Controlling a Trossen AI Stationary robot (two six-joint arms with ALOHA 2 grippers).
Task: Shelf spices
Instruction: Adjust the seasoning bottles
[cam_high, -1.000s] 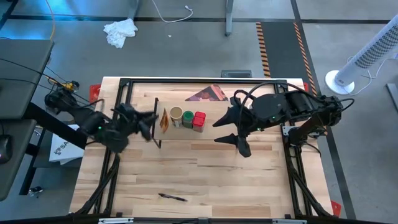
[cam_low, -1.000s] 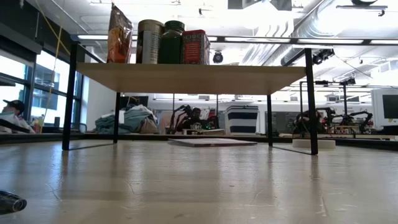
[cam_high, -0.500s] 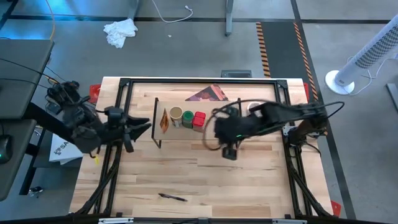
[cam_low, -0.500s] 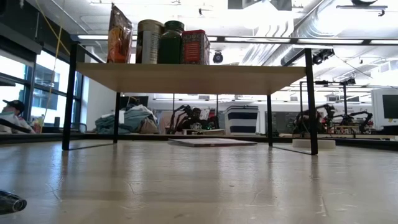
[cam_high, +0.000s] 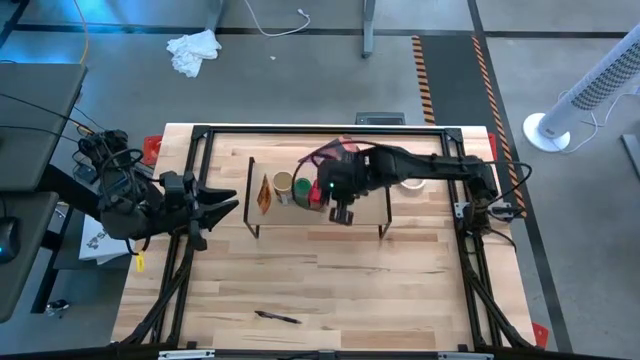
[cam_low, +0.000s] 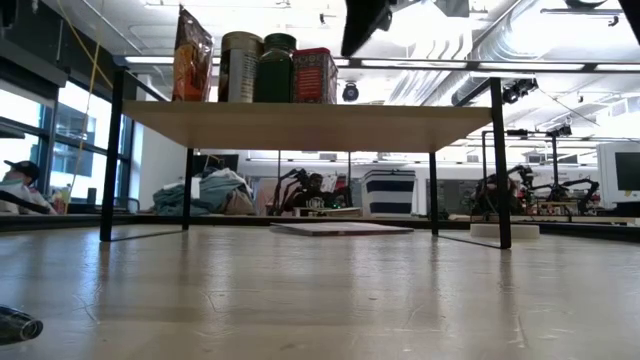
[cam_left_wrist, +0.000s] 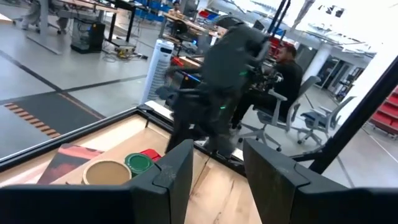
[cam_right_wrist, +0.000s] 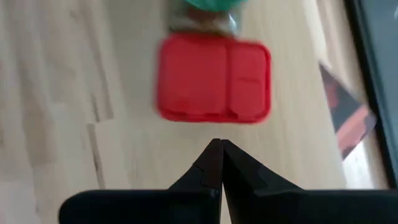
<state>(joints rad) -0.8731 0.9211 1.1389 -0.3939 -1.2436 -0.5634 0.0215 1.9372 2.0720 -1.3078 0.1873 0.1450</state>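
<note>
4 spices (cam_high: 292, 190) upright (in row) atop shelf (cam_high: 360, 212).

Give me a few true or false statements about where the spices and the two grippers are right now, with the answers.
1. All four spices stand on the shelf. True: packet, tan-topped jar, green-lidded jar and red tin.
2. The right gripper is holding the red tin. False: its fingers are shut, empty, above the shelf beside the tin.
3. The left gripper is over the shelf. False: it waits off the shelf's left end, fingers open.
4. A pen lies on the table. True.
</note>
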